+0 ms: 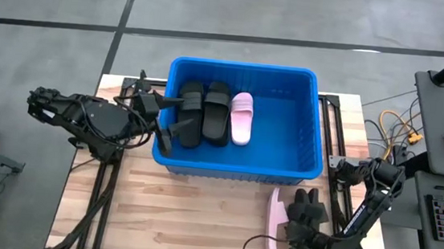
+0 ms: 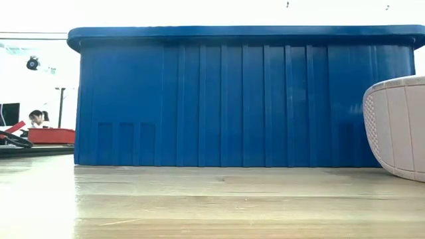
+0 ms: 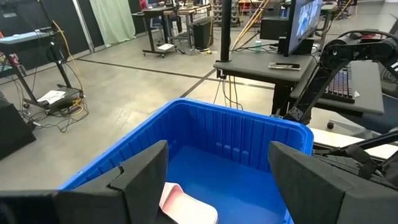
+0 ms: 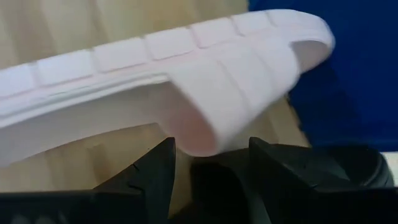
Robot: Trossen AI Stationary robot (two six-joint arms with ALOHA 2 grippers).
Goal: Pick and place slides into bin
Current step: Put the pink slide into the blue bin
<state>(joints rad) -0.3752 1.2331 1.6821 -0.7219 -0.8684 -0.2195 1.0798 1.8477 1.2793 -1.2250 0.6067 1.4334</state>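
Pale wooden slats make up the table (image 1: 197, 219), set on grey concrete, with desks, a keyboard and monitors at three o'clock and a workshop beyond. We list first the bin (image 1: 302, 127), bright blue, ribbed, at the table's centre and toward twelve o'clock; its wall fills the low view. Inside it, toward nine o'clock, we count two black slides (image 1: 204, 113) side by side and one pink slide (image 1: 241, 118) just beside them at three o'clock. Item outstanding: a second pink slide (image 1: 273, 222) on the table outside the bin, at about five o'clock from centre, standing on its edge. The right gripper (image 1: 304, 216) sits against it; in the right wrist view its fingers (image 4: 152, 171) stand apart either side of the strap (image 4: 205, 106), and we cannot see them clamped on anything. The left gripper (image 1: 167, 121) hangs over the bin's nine o'clock rim, fingers spread wide, holding nothing. Handling note, by our judgement: the slide looks like light moulded foam, soft and springy, not fragile, matte enough to resist slipping. The broad strap seems the best hold, since it gives a raised arch to close on; the sole edge would likely flex and twist under a pinch.
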